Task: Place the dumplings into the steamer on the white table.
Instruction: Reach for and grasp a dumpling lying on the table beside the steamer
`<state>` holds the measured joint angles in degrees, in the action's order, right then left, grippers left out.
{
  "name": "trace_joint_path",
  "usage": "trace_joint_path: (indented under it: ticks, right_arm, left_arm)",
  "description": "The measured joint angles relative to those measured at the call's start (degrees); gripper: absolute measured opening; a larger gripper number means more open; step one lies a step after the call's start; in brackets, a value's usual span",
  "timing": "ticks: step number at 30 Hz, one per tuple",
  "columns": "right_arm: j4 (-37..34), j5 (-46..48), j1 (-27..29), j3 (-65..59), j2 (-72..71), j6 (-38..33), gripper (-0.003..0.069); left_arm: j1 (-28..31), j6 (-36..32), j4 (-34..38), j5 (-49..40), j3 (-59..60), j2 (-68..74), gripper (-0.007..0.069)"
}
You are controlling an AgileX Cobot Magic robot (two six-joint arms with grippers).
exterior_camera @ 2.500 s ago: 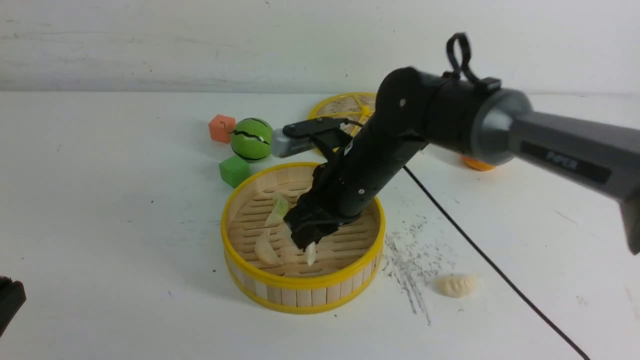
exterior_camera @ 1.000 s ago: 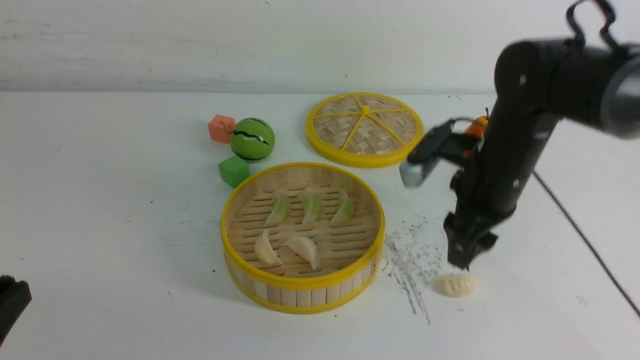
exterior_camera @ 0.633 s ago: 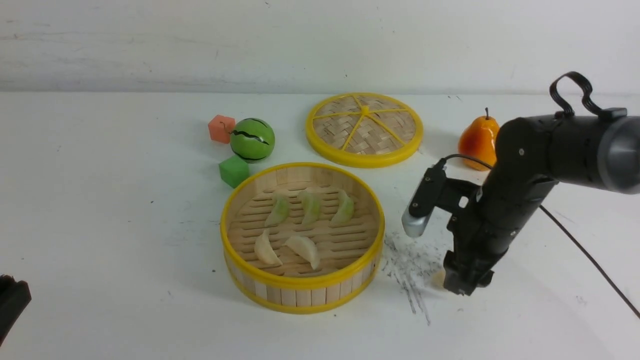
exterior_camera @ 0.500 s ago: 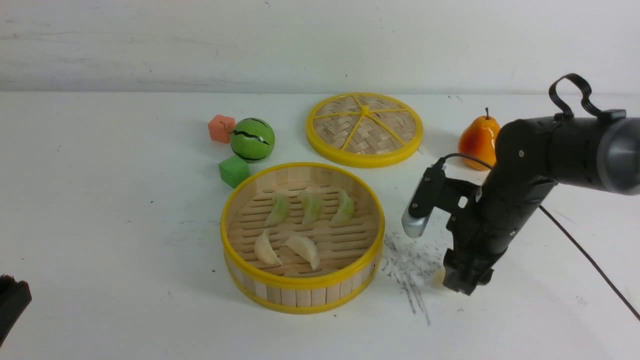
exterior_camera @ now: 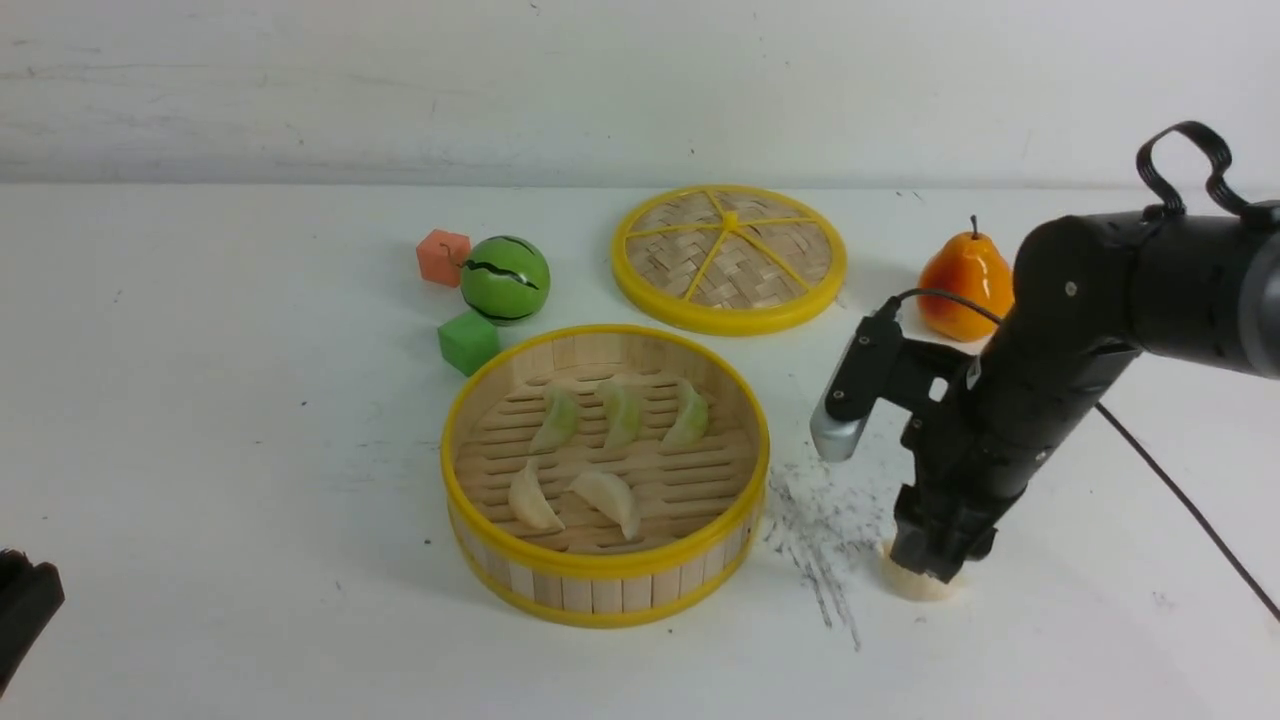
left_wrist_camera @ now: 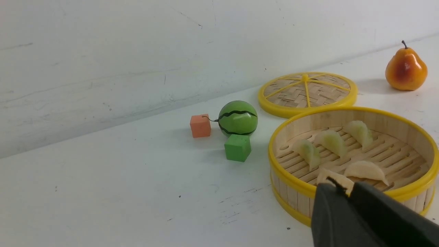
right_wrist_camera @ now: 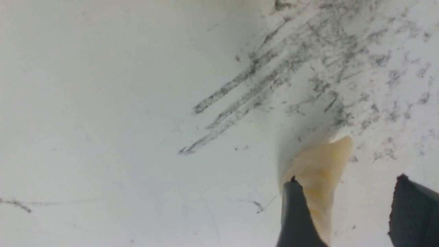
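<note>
My right gripper [right_wrist_camera: 346,178] stands open astride a cream dumpling [right_wrist_camera: 319,164] on the white table [exterior_camera: 250,450] beside the steamer [exterior_camera: 600,590] (five dumplings [exterior_camera: 620,415] lie inside it); my left gripper [left_wrist_camera: 344,185] looks closed.

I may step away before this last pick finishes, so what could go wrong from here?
The last dumpling lies against one finger of the open right gripper, off centre, so closing might push it aside or pinch only an edge. A weak pinch could drop it short of the steamer. Five dumplings already lie inside, so it may land on one.
</note>
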<state>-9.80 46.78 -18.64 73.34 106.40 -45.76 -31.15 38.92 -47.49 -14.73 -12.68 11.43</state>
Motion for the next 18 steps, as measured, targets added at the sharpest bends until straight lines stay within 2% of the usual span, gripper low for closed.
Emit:
trace_joint_path:
  ticks: [3,7,9,11,18]
  right_arm:
    - [0.0,0.17,0.0,0.0,1.31,0.0,0.0368]
    - [-0.51,1.04,0.0,0.0,3.34,2.72,0.0311]
    - [-0.5,1.26,0.0,0.0,4.02,5.36,0.0227]
    - [-0.55,1.34,0.0,0.0,4.02,7.54,0.0179]
    - [-0.9,4.99,0.0,3.46,2.67,12.59,0.0176]
  left_arm:
    - [0.0,0.0,0.0,0.0,0.0,0.0,0.0069]
    - [0.0,0.0,0.0,0.0,0.0,0.0,0.0072]
    - [0.0,0.0,0.0,0.0,0.0,0.0,0.0074]
    - [0.0,0.0,0.0,0.0,0.0,0.0,0.0076]
    - [0.0,0.0,0.0,0.0,0.0,0.0,0.0081]
